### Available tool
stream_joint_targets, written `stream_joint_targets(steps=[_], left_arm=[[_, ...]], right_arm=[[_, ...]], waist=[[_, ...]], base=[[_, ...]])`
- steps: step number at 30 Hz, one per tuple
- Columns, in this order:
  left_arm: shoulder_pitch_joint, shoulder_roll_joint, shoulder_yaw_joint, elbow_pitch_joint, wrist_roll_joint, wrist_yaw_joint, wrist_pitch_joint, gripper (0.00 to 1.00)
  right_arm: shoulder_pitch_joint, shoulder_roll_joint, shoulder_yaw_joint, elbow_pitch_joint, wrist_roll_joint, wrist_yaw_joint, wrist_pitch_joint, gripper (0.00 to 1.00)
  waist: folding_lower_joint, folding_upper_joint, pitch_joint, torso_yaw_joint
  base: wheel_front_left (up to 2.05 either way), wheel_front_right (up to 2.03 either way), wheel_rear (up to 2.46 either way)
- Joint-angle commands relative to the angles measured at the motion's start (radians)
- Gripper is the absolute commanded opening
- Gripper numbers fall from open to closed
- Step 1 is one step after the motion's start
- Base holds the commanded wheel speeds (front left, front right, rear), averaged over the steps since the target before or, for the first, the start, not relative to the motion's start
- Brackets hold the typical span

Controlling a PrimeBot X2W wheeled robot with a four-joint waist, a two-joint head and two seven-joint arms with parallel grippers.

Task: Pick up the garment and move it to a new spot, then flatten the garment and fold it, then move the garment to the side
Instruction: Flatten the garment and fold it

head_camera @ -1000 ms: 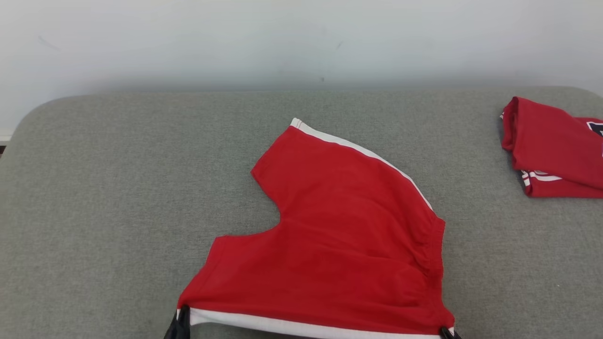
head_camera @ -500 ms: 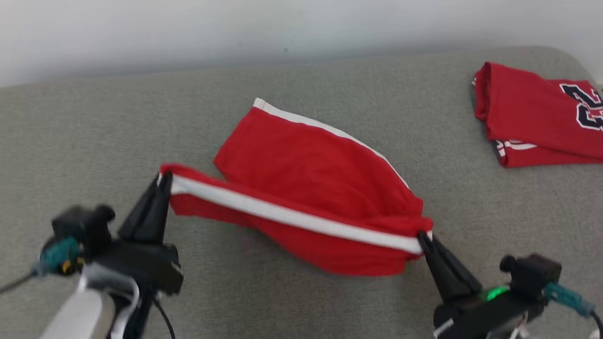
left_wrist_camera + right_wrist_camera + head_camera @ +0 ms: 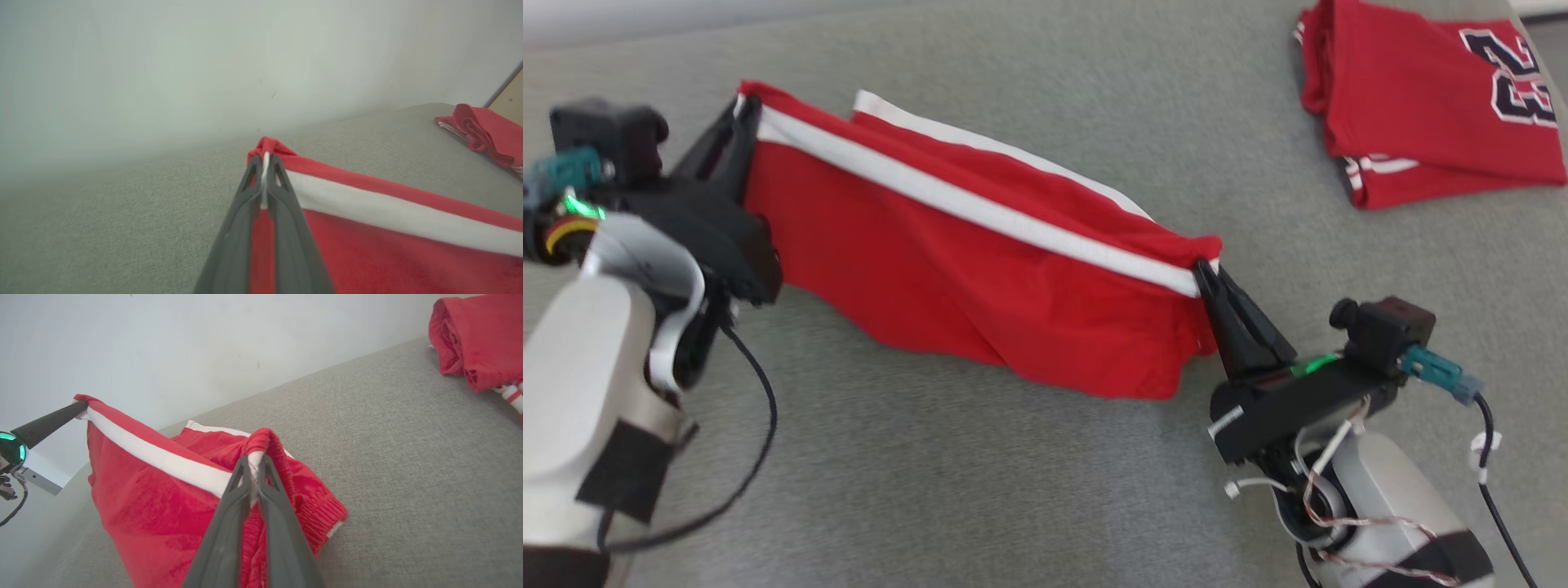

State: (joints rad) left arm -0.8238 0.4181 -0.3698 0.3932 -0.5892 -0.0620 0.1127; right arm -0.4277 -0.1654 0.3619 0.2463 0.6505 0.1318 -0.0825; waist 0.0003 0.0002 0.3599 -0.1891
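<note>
Forearms, two, pale, each with a dark wrist housing and loose cables: left forearm [image 3: 580,384] at lower left of the head view, right forearm [image 3: 1388,498] at lower right.

Right gripper [image 3: 1203,273]: right of centre, fingers pointing up and left, clamped on the elasticated waistband corner of the garment. Its wrist view shows both fingers meeting, with white trim pinched between them.

Left gripper [image 3: 745,106]: upper left, closed on the other end of the same white-striped edge. Its wrist view shows white cloth nipped between the fingertips.

Garment [image 3: 980,278]: red shorts with a white side stripe, centre of frame, strung between the two grippers along the striped edge. That edge is raised, and red cloth hangs below it in soft folds. A second striped layer lies just behind. Whether the lowest fold touches the surface cannot be told.

Surface [image 3: 980,490]: grey woven covering, under and around the garment.

Jersey [image 3: 1413,106]: red, folded, dark numerals edged in white, lying on the surface at upper right, well apart from the garment.

Wall [image 3: 143,61]: pale, plain, behind the surface's far edge.
</note>
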Motion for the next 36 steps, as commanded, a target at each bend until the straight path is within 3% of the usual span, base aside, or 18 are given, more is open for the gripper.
stream_joint_targets(steps=[1, 14, 15, 16, 17, 18, 27, 36], left_arm=[[-0.034, 0.008, -0.004, 0.029, 0.021, -0.007, 0.005, 0.0], [-0.233, -0.026, -0.073, 0.324, 0.064, -0.049, -0.06, 0.0], [-0.239, -0.029, -0.072, 0.341, 0.058, -0.049, -0.072, 0.0], [-0.243, -0.032, -0.077, 0.357, 0.058, -0.052, -0.081, 0.0], [-0.248, -0.034, -0.084, 0.371, 0.065, -0.054, -0.096, 0.42], [-0.25, -0.037, -0.088, 0.385, 0.064, -0.057, -0.107, 1.0], [-0.202, -0.064, -0.1, 0.431, 0.015, -0.068, -0.244, 1.0], [-0.098, -0.026, -0.101, 0.397, -0.043, -0.068, -0.3, 1.0]], right_arm=[[-0.025, 0.009, 0.003, 0.019, 0.008, -0.003, -0.016, 0.0], [-0.182, 0.059, 0.041, 0.201, 0.026, -0.003, -0.089, 0.0], [-0.188, 0.059, 0.046, 0.208, 0.026, -0.003, -0.094, 0.05], [-0.192, 0.057, 0.05, 0.214, 0.025, -0.003, -0.099, 0.65], [-0.195, 0.054, 0.053, 0.218, 0.025, -0.003, -0.107, 1.0], [-0.194, 0.049, 0.058, 0.222, 0.023, -0.003, -0.112, 1.0], [-0.125, -0.017, 0.056, 0.163, -0.012, -0.003, -0.165, 1.0], [0.056, -0.021, -0.052, -0.017, -0.077, -0.003, -0.182, 1.0]], waist=[[-0.0003, -0.0002, 0.069, -0.067], [-0.0003, -0.0002, 0.111, -0.11], [-0.0003, -0.0002, 0.111, -0.11], [-0.0003, -0.0002, 0.11, -0.109], [-0.0003, -0.0002, 0.107, -0.108], [-0.0003, -0.0002, 0.103, -0.106], [-0.0003, -0.0002, 0.006, -0.068], [-0.0003, -0.0002, -0.09, -0.051]], base=[[0.0, 0.0, 0.0], [0.0, 0.0, 0.0], [0.0, 0.0, 0.0], [0.0, 0.0, 0.0], [0.0, 0.0, 0.0], [0.0, 0.0, 0.0], [0.0, 0.0, 0.0], [0.0, 0.0, 0.0]])
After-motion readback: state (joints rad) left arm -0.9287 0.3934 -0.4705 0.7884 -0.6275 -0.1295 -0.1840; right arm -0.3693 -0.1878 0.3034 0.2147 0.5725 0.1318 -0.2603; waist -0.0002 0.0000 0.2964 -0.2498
